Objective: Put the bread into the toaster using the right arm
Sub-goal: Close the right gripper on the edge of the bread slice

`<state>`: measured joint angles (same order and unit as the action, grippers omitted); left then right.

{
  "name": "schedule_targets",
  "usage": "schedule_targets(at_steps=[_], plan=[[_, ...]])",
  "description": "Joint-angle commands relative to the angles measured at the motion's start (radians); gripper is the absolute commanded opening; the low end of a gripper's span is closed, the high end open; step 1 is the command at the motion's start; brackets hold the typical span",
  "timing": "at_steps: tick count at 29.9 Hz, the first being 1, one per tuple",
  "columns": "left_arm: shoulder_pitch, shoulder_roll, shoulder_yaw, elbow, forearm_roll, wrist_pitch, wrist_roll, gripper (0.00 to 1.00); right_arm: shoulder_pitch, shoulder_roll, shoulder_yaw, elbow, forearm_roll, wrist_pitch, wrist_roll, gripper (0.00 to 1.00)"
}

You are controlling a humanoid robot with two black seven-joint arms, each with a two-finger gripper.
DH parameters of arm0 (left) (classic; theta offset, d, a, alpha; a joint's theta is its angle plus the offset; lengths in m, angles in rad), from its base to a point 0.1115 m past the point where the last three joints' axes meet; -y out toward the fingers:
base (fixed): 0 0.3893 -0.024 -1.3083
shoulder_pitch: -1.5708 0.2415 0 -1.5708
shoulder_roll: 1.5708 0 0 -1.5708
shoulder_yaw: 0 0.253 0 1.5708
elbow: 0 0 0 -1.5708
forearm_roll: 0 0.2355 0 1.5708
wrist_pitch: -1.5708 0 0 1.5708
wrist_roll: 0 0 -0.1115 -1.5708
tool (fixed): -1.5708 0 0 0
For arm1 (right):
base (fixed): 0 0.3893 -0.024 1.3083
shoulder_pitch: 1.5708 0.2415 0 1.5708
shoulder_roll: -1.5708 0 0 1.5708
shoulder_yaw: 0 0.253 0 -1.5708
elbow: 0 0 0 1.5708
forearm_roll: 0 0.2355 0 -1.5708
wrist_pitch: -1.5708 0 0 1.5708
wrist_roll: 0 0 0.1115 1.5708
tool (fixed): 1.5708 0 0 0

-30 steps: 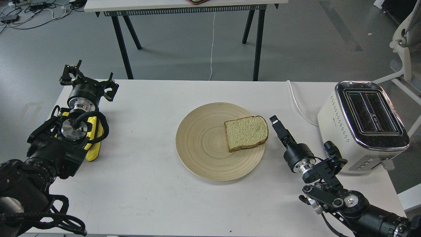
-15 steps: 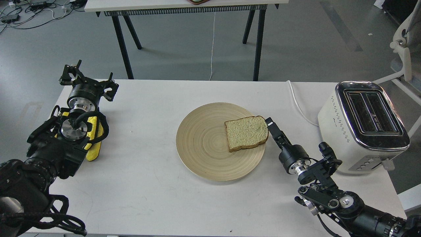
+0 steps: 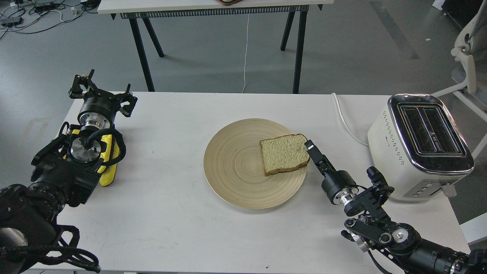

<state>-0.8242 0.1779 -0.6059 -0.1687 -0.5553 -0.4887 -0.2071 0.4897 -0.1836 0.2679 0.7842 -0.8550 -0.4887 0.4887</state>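
Jaws: our right gripper (image 3: 309, 145) shows too slim and dark to tell whether they are spread or pressed together; our left gripper (image 3: 102, 93) is spread wide open. Tip at right crust edge of the bread (image 3: 285, 153), which lies flat on the wooden plate (image 3: 232, 167). Toaster (image 3: 420, 146) well apart. Slice judged light, soft, crumbly; we'd pinch gently at the crust

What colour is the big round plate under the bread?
Pale tan wood with ring lines, seen in the head view: the plate.
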Motion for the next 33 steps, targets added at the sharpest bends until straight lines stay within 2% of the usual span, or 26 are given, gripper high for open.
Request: schedule_targets(at_steps=[1, 24, 28, 33], plan=[[0.000, 0.000, 0.000, 0.000, 0.000, 0.000, 0.000, 1.00, 0.001, 0.001, -0.001, 0.001, -0.001, 0.000, 0.000, 0.56], [0.000, 0.000, 0.000, 0.000, 0.000, 0.000, 0.000, 1.00, 0.004, -0.005, -0.047, 0.001, 0.001, 0.000, 0.000, 0.42], [0.000, 0.000, 0.000, 0.000, 0.000, 0.000, 0.000, 1.00, 0.006, -0.007, -0.047, 0.001, 0.001, 0.000, 0.000, 0.30], [0.000, 0.000, 0.000, 0.000, 0.000, 0.000, 0.000, 1.00, 0.006, -0.007, -0.044, 0.000, 0.001, 0.000, 0.000, 0.21]])
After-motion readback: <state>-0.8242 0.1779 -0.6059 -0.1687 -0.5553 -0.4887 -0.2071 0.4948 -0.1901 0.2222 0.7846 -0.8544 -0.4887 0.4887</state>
